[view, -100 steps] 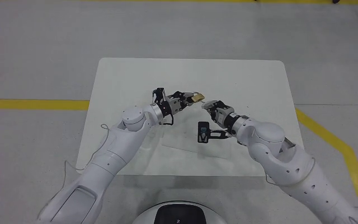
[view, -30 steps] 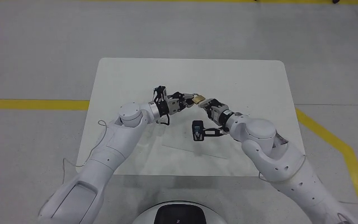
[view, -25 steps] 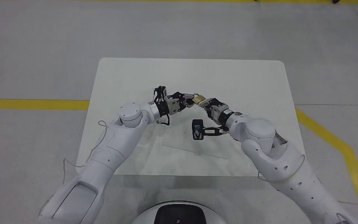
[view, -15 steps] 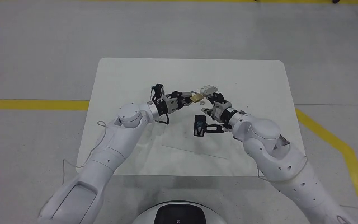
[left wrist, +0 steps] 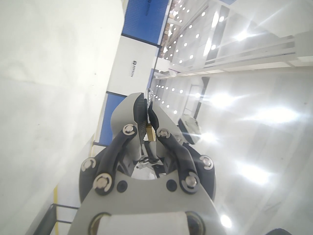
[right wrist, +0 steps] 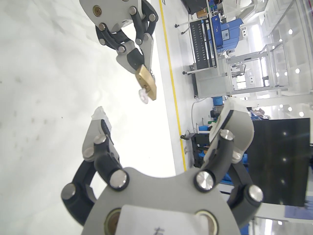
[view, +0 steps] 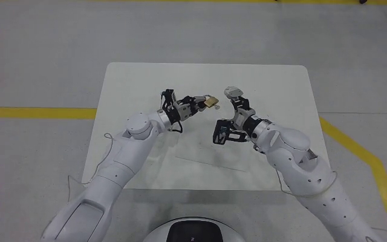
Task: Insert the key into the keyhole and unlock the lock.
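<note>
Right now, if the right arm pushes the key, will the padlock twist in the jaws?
Likely rigid and heavy for its size: the padlock looks solid brass. It may pivot: the left gripper has its jaws on one end only. Smooth metal, so possibly slippery.

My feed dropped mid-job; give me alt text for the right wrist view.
The left claw grips a brass padlock above the white table, a pale-headed key jutting from its free end. The right claw, in front, is open and empty.
</note>
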